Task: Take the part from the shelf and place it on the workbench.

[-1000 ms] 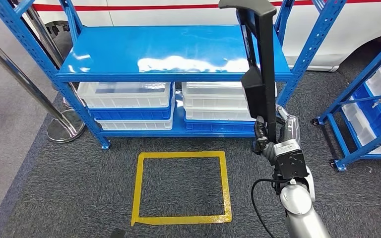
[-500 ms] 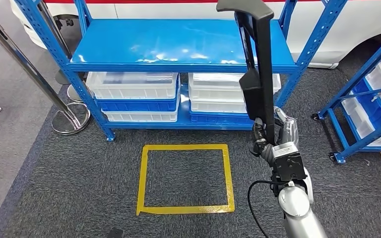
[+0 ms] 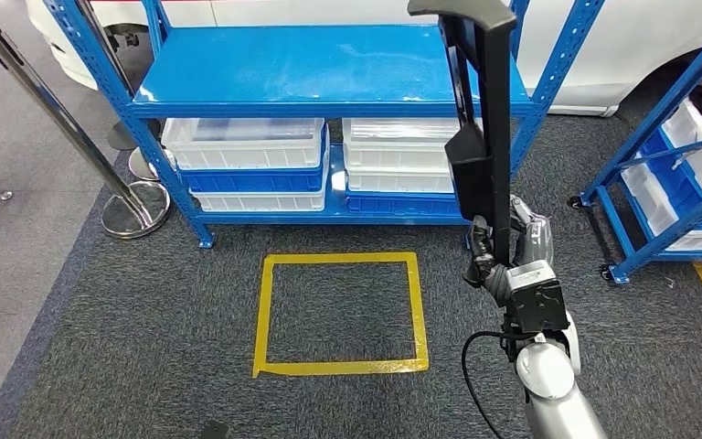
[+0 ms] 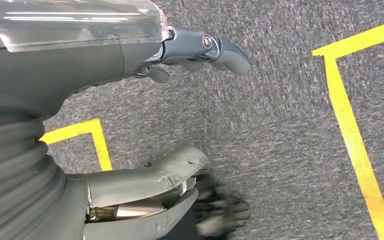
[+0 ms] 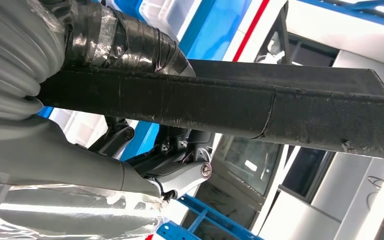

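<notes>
Black and long, the part (image 3: 483, 119) is standing upright in the right hand (image 3: 505, 249), gripped low, toward five o'clock of the blue shelf (image 3: 329, 69). Held so low, it could tip. Left hand (image 4: 130, 125) is seemingly hanging empty. Shelf is sitting slightly farther than before.

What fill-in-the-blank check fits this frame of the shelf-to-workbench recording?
1. The long black part is held upright by the robot's ____ hand.
2. The square taped on the carpet is ____ in colour.
3. The left hand holds ____.
4. The shelf's top board is ____.

Missing: right; yellow; nothing; blue
</notes>
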`<state>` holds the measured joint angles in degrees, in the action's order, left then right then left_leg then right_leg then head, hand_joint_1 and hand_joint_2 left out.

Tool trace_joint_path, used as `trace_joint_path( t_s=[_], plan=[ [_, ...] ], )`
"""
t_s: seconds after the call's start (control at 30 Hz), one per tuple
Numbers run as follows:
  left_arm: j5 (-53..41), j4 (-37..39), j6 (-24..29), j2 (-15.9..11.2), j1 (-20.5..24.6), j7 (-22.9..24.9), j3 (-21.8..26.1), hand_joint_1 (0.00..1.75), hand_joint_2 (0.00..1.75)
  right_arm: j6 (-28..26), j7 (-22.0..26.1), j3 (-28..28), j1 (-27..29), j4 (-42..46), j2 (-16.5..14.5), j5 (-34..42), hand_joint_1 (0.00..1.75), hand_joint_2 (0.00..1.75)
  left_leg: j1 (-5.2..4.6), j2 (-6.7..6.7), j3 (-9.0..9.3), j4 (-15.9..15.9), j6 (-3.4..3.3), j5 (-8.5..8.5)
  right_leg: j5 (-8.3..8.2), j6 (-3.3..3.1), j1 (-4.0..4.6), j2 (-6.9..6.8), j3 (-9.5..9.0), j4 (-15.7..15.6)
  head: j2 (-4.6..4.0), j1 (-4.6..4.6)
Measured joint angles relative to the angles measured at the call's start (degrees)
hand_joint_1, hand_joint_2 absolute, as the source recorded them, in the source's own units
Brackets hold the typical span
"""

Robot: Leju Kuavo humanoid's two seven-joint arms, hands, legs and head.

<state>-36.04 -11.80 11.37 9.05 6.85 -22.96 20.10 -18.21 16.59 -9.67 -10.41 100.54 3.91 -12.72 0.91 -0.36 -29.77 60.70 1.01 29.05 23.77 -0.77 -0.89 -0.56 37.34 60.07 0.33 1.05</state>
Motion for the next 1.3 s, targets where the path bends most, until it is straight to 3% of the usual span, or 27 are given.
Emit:
trace_joint_path(
  t_s=[0.07,0.13,0.17,0.2,0.27,0.3,0.33,0.4,0.43,0.47,0.53,0.57,0.63,0.7,0.8,0.83,0.87,0.9,0.97,1.03,1.1,1.17,1.23,1.3],
  plan=[
    [0.0,0.0,0.02,-0.01,0.15,0.02,0.04,0.0,1.75,-0.01,0.0,0.0,-0.09,0.11,-0.02,0.0,1.75,1.75,-0.65,-0.09,1.56,-3.33,-0.63,0.26,-1.08,0.86,-0.33,-0.05,0.32,-0.37,0.0,-0.01],
    [0.0,0.0,0.06,-0.02,0.05,0.1,0.08,0.0,1.75,-0.02,-0.01,0.0,0.0,0.09,-0.03,0.01,1.75,1.75,-0.97,0.08,1.07,-4.12,-1.66,-0.97,-1.48,1.59,-0.74,-0.02,0.61,-0.62,0.0,-0.02],
    [0.0,0.0,0.08,-0.02,0.0,0.15,0.09,0.0,1.75,-0.02,-0.01,0.02,0.08,0.07,-0.04,0.02,1.75,1.75,-1.02,0.23,0.74,-4.49,-2.21,-1.68,-0.47,1.78,-0.82,0.05,1.0,-0.01,0.0,-0.04],
    [0.0,0.0,0.1,-0.02,-0.03,0.19,0.1,0.0,1.75,-0.02,-0.02,0.03,0.14,0.04,-0.04,0.04,1.75,1.75,-1.01,0.38,0.27,-4.79,-2.79,-2.39,1.56,1.83,-0.82,0.13,1.64,1.61,0.0,-0.05],
    [-0.01,0.0,0.12,-0.02,0.0,0.22,0.11,0.0,1.75,-0.02,-0.02,0.07,0.19,0.03,-0.05,0.07,1.75,1.75,-1.2,0.51,-1.17,-4.77,-3.51,-3.48,7.09,1.75,-0.74,0.27,3.47,7.91,0.0,-0.07],
    [-0.01,0.0,0.13,-0.02,-0.02,0.22,0.11,0.0,1.75,-0.02,-0.02,0.07,0.22,0.02,-0.06,0.07,1.75,1.75,-1.3,0.52,-1.99,-4.66,-3.69,-3.97,8.93,1.77,-0.68,0.34,4.22,11.37,0.0,-0.06],
    [-0.02,0.0,0.12,-0.02,-0.07,0.21,0.11,0.0,1.75,-0.02,-0.02,0.08,0.26,0.02,-0.06,0.07,1.75,1.75,-1.37,0.54,-2.86,-4.53,-3.7,-4.48,9.37,1.82,-0.61,0.4,4.43,13.86,0.0,-0.07],
    [-0.01,0.0,0.08,-0.02,-0.22,0.09,0.11,0.0,1.75,-0.03,-0.02,0.1,0.33,0.01,-0.06,0.07,1.75,1.75,-1.39,0.59,-4.69,-4.02,-3.52,-5.37,6.72,1.9,-0.57,0.43,2.39,13.79,0.0,-0.07],
    [0.0,0.0,0.04,-0.02,-0.28,-0.03,0.11,0.0,1.75,-0.03,-0.02,0.1,0.34,0.01,-0.06,0.07,1.75,1.75,-1.37,0.61,-5.59,-3.58,-3.34,-5.73,5.18,1.88,-0.58,0.4,0.14,11.38,0.0,-0.06],
    [0.01,0.0,0.0,-0.02,-0.3,-0.16,0.11,0.0,1.75,-0.03,-0.02,0.1,0.32,0.01,-0.06,0.07,1.75,1.75,-1.42,0.6,-6.47,-3.01,-3.12,-5.99,4.78,1.81,-0.49,0.36,-2.52,7.95,0.0,-0.06],
    [0.02,0.0,-0.07,-0.01,-0.32,-0.43,0.12,0.0,1.75,-0.02,-0.02,0.1,0.27,0.05,-0.06,0.06,1.75,1.75,-1.51,0.6,-7.69,-1.89,-2.57,-6.38,6.32,1.41,-0.22,0.38,-6.4,2.12,0.0,-0.05],
    [0.0,0.0,-0.08,0.0,-0.33,-0.53,0.13,0.0,1.75,-0.02,-0.02,0.1,0.27,0.08,-0.06,0.06,1.75,1.75,-1.55,0.61,-8.03,-1.56,-2.25,-6.62,7.19,1.14,-0.04,0.42,-7.13,0.66,0.0,-0.04],
    [-0.08,0.0,-0.05,-0.01,-0.38,-0.66,0.17,0.0,1.75,0.0,-0.02,0.1,0.34,0.08,-0.05,0.07,1.75,1.75,-1.4,0.6,-8.36,-1.24,-1.61,-6.99,7.14,0.41,-0.08,0.42,-7.01,0.15,0.0,-0.05],
    [-0.2,0.0,0.05,-0.03,-0.49,-0.68,0.21,0.0,1.75,0.04,-0.02,0.1,0.38,0.07,-0.08,0.07,1.75,1.75,-1.18,0.52,-9.24,0.88,-0.95,-5.1,6.42,-0.44,-0.26,0.31,-6.68,-0.03,0.0,-0.02],
    [-0.41,0.0,0.15,-0.04,-0.57,-0.67,0.22,0.0,1.75,0.11,-0.04,0.1,0.42,0.07,-0.16,0.13,1.75,1.75,-0.67,0.46,-12.46,10.41,0.01,1.03,5.56,-0.99,-0.22,0.2,-5.79,0.0,0.0,0.0],
    [-0.44,0.0,0.17,-0.03,-0.61,-0.67,0.22,0.0,1.75,0.13,-0.04,0.1,0.44,0.07,-0.17,0.15,1.75,1.75,-0.52,0.46,-13.08,12.94,0.19,1.97,5.34,-0.99,-0.16,0.18,-5.46,0.07,0.0,0.0],
    [-0.45,0.0,0.18,-0.03,-0.66,-0.67,0.22,0.0,1.75,0.14,-0.04,0.1,0.47,0.07,-0.17,0.15,1.75,1.75,-0.43,0.46,-12.84,13.72,0.25,1.89,5.16,-0.94,-0.13,0.18,-5.15,0.14,0.0,0.0],
    [-0.46,0.0,0.19,-0.02,-0.69,-0.67,0.22,0.0,1.75,0.14,-0.04,0.1,0.48,0.07,-0.17,0.15,1.75,1.75,-0.38,0.45,-11.48,12.33,0.19,0.87,5.0,-0.86,-0.1,0.2,-4.9,0.22,0.0,0.0],
    [-0.49,0.0,0.24,-0.03,-0.65,-0.69,0.22,0.0,1.75,0.14,-0.04,0.1,0.5,0.08,-0.17,0.16,1.75,1.75,-0.45,0.39,-6.58,5.05,-0.4,-1.66,4.79,-0.63,-0.07,0.24,-4.62,0.28,0.0,0.0],
    [-0.49,0.0,0.37,-0.04,-0.55,-0.75,0.27,0.0,1.75,0.14,-0.04,0.1,0.46,0.08,-0.17,0.22,1.75,1.75,-0.89,0.28,-3.01,-0.87,-1.09,-2.58,4.47,-0.15,-0.15,0.25,-4.41,0.18,0.0,0.0],
    [-0.43,0.0,0.46,-0.04,-0.56,-0.85,0.4,0.0,1.75,0.14,-0.04,0.1,0.46,0.08,-0.19,0.27,1.75,1.75,-1.37,0.24,-2.45,-2.35,-1.55,-2.6,4.05,0.52,-0.37,0.24,-4.23,-0.1,0.0,0.0],
    [-0.31,0.0,0.5,-0.02,-0.62,-1.03,0.51,0.0,1.75,0.13,-0.04,0.14,0.5,0.07,-0.21,0.28,1.75,1.75,-1.22,0.35,-2.15,-3.69,-2.23,-3.34,4.26,1.04,-0.43,0.25,-4.09,0.04,0.0,-0.02],
    [-0.2,0.0,0.57,0.0,-0.55,-1.23,0.57,0.0,1.75,0.12,-0.04,0.27,0.48,0.07,-0.2,0.28,1.75,1.75,-1.0,0.54,-1.87,-4.92,-2.91,-4.13,6.61,1.23,-0.36,0.36,-2.64,3.16,0.0,-0.04],
    [-0.22,0.0,0.64,0.0,-0.49,-1.36,0.64,0.0,1.75,0.11,-0.04,0.37,0.62,0.04,-0.2,0.29,1.75,1.75,-1.16,0.61,-2.09,-4.95,-3.15,-4.32,10.04,1.31,-0.39,0.48,0.44,9.75,0.0,-0.04]
  ],
)
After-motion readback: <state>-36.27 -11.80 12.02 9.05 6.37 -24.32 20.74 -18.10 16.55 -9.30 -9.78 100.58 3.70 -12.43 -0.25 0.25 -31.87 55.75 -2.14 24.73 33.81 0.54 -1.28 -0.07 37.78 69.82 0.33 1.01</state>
